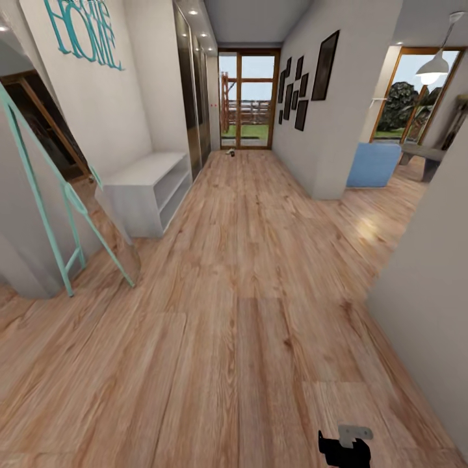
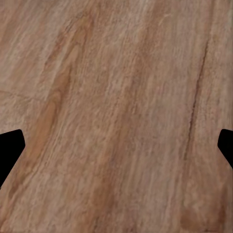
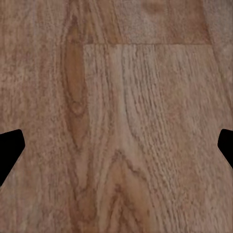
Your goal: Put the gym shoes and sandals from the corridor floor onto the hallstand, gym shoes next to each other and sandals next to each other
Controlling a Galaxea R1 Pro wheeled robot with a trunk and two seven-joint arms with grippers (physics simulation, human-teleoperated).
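Note:
The hallstand [image 1: 146,188], a low light-grey cabinet with a flat top and open shelves, stands against the left wall partway down the corridor. Its top looks bare. Wood-plank corridor floor [image 1: 247,292] stretches from me to the glass door. A small dark and pale object [image 1: 230,153] lies on the floor by that door, too far off to tell whether it is a gym shoe or a sandal. My left gripper [image 2: 116,150] hangs open over bare planks. My right gripper [image 3: 116,150] is also open above bare floor, with nothing between its fingers.
A teal-framed standing mirror [image 1: 58,214] leans on the left wall just before the hallstand. A white wall corner [image 1: 328,169] juts in on the right, with a side room and a blue seat [image 1: 372,164] behind it. A black part of my right arm [image 1: 344,450] shows at the lower edge.

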